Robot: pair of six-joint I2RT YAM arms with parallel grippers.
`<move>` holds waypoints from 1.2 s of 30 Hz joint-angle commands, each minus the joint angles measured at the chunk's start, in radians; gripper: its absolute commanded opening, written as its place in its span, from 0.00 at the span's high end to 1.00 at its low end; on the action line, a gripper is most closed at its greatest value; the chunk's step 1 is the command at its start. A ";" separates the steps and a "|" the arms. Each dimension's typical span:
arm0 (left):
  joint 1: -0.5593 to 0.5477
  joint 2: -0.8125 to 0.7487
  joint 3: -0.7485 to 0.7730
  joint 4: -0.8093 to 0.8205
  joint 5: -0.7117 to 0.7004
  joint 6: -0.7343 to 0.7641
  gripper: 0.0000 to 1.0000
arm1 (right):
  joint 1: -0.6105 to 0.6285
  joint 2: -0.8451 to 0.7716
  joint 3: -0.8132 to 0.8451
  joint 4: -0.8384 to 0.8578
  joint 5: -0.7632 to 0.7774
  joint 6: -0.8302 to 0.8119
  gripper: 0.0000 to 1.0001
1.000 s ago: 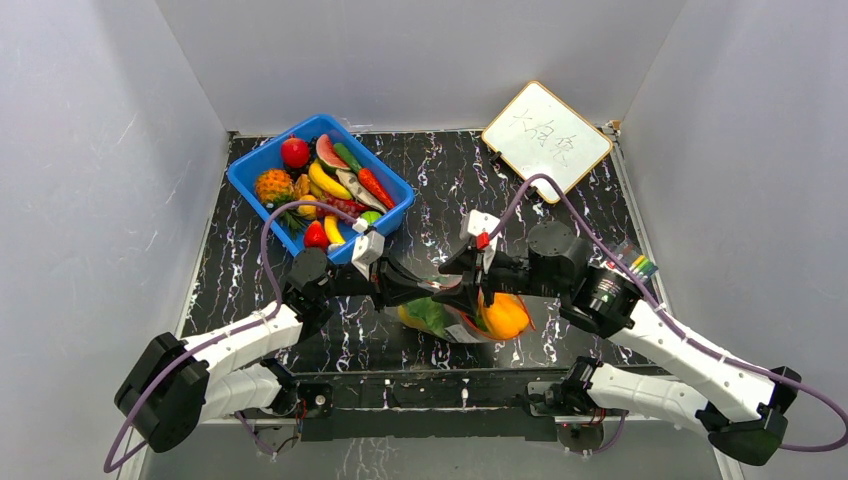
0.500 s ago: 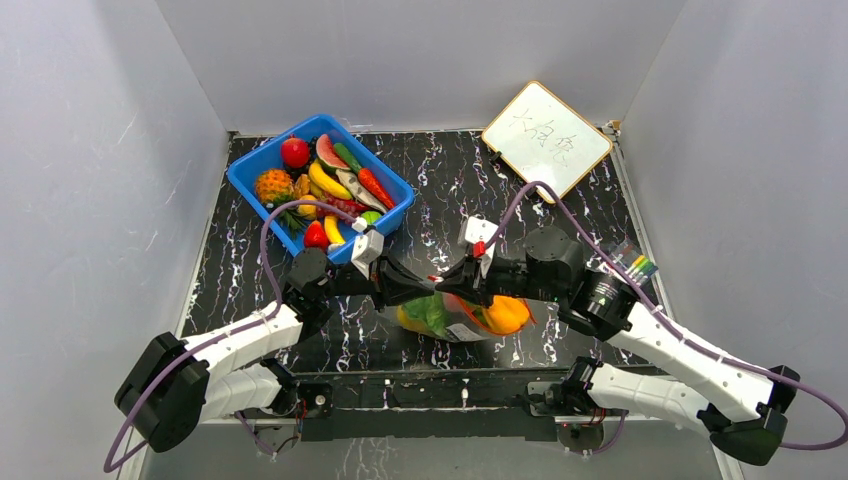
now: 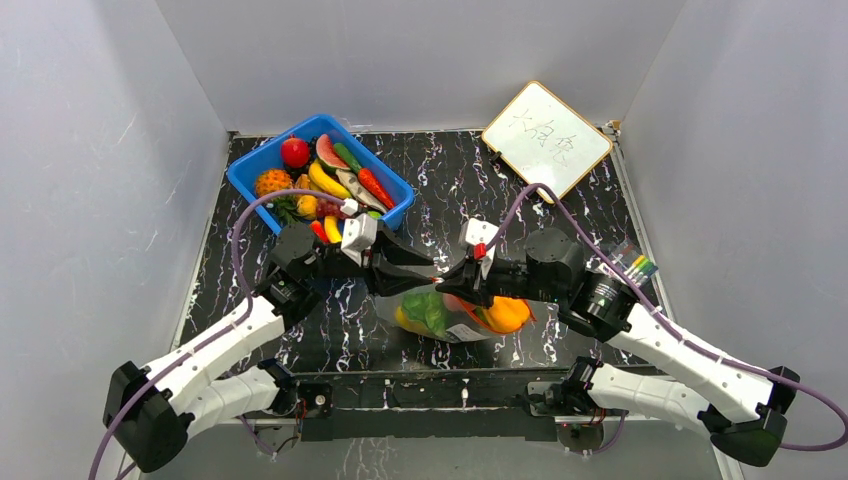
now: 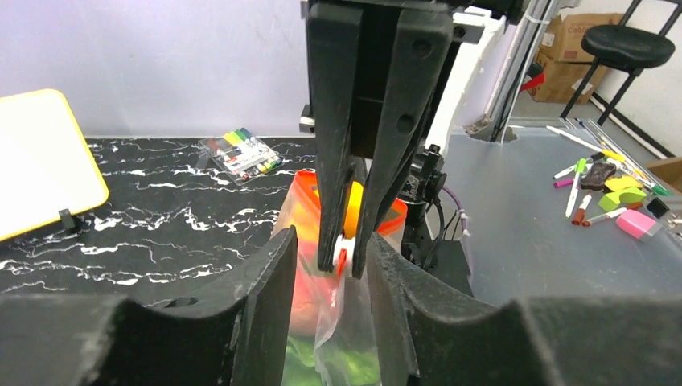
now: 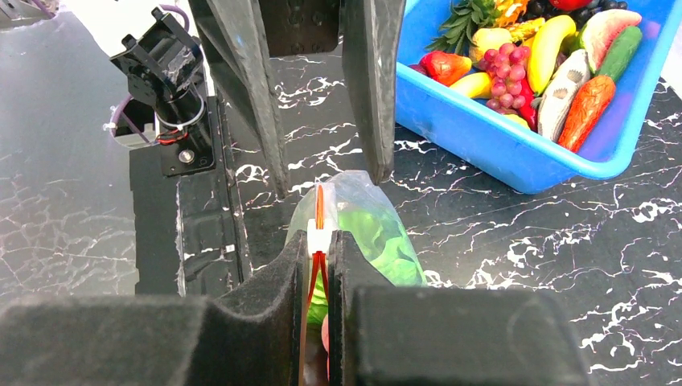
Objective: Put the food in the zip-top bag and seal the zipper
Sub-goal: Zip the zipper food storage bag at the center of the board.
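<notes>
While right end effector (image 5: 320, 241) clamps zipper (image 5: 319, 205), left end effector (image 4: 331, 245) has parted, withdrawn.

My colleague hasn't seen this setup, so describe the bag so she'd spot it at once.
On the black marbled table, look near the middle of the near edge, away from the blue bin at the far left. The bag is clear plastic with a red-orange zipper, green and orange food showing through.
</notes>
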 commanded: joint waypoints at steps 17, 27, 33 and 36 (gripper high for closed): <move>0.003 0.058 0.125 -0.195 0.091 0.085 0.84 | 0.005 0.005 0.015 0.084 -0.019 0.005 1.00; 0.003 0.037 0.057 -0.041 0.061 -0.013 1.00 | 0.005 -0.008 -0.003 0.101 0.012 0.031 1.00; 0.002 0.030 0.033 0.000 0.018 -0.053 1.00 | 0.005 -0.014 -0.015 0.135 0.035 0.032 0.80; 0.002 0.017 0.022 -0.006 -0.021 -0.056 1.00 | 0.004 -0.015 -0.019 0.167 0.041 0.044 0.80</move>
